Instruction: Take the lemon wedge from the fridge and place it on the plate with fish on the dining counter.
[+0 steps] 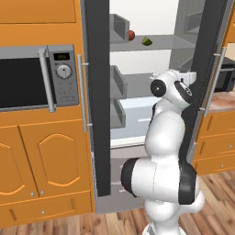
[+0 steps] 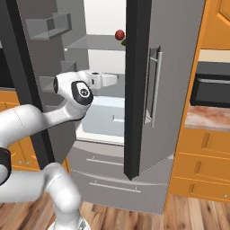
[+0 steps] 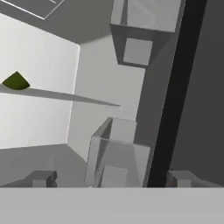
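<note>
Our hand [image 3: 111,179] is open and empty, its two dark fingertips spread wide inside the tall silver-grey fridge [image 1: 98,92], ready for a grasp. The tiny yellow-green lemon wedge [image 1: 147,41] sits above us on the grey upper shelf [image 1: 160,44], beside a small round red fruit [image 1: 131,35].

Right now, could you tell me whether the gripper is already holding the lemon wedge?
No, the lemon wedge lies on the fridge shelf beside a red fruit.
</note>
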You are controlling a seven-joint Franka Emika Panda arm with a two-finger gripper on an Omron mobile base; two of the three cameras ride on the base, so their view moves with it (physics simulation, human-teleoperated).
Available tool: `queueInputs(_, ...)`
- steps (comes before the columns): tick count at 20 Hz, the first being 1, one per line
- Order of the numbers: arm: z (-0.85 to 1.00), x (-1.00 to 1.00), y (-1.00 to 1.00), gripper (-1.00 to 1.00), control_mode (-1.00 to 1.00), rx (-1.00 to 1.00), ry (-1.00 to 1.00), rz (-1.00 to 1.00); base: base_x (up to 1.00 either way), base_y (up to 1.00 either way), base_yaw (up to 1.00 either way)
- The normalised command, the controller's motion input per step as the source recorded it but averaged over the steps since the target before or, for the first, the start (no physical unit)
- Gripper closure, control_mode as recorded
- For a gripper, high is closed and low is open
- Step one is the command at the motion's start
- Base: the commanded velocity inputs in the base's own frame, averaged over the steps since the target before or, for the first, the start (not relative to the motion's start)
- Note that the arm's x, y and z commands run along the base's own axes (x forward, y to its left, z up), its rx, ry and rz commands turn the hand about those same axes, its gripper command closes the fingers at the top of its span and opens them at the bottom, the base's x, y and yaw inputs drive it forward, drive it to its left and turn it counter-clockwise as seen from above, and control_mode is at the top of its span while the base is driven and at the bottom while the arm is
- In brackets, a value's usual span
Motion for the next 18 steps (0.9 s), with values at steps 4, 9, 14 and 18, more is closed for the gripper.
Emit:
queueInputs(4,0.00,0.36,0.00,-1.00,-1.00,0.00,0.06,0.00,0.00,0.00,0.00)
queueInputs(9,0.00,0.73,-0.30,-1.00,-1.00,0.05,0.15,-0.02,0.00,0.00,0.00)
queueInputs(14,0.00,0.57,-0.61,-1.00,-1.00,0.11,0.16,-0.08,0.00,0.00,0.00)
queueInputs(18,0.00,0.01,-0.92,-1.00,-1.00,0.14,0.28,-0.21,0.00,0.00,0.00)
